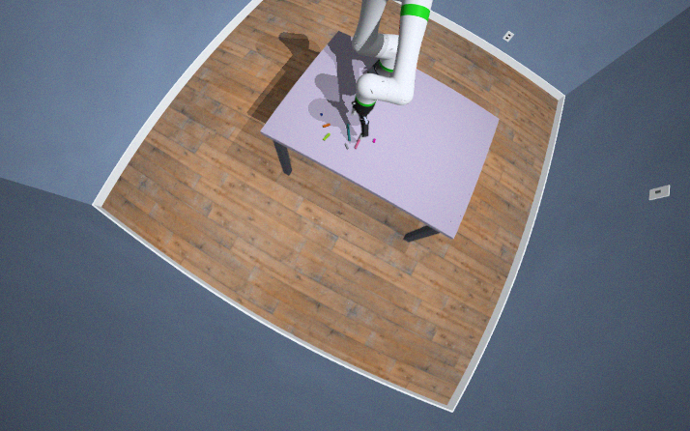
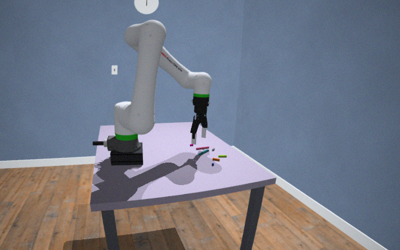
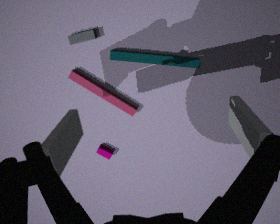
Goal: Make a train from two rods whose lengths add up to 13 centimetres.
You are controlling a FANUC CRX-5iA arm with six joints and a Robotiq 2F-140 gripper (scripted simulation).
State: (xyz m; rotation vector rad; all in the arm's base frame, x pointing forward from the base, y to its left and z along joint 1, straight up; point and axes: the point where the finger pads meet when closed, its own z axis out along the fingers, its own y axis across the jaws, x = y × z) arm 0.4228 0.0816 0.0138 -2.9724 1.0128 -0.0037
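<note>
My gripper (image 1: 363,128) (image 2: 198,134) (image 3: 152,116) is open and empty, hanging above the table near the rods. A pink rod (image 1: 357,143) (image 2: 202,148) (image 3: 104,91) lies flat. A turquoise rod (image 1: 348,131) (image 2: 203,152) (image 3: 153,58) lies close beside it, partly in the arm's shadow. A small grey rod (image 1: 346,145) (image 2: 213,149) (image 3: 84,34) lies just past the pink rod's end. A short magenta rod (image 1: 374,140) (image 2: 191,144) (image 3: 106,151) lies just right of my left finger in the wrist view. An orange rod (image 1: 326,126) (image 2: 215,159), a lime rod (image 1: 326,136) (image 2: 222,156) and a blue rod (image 1: 321,114) (image 2: 213,164) lie farther off.
The rods lie on a lilac table (image 1: 433,160) (image 2: 170,186) near one side edge. The arm's base (image 2: 126,153) stands at the table's back. The arm casts a wide shadow (image 2: 152,176) over the table.
</note>
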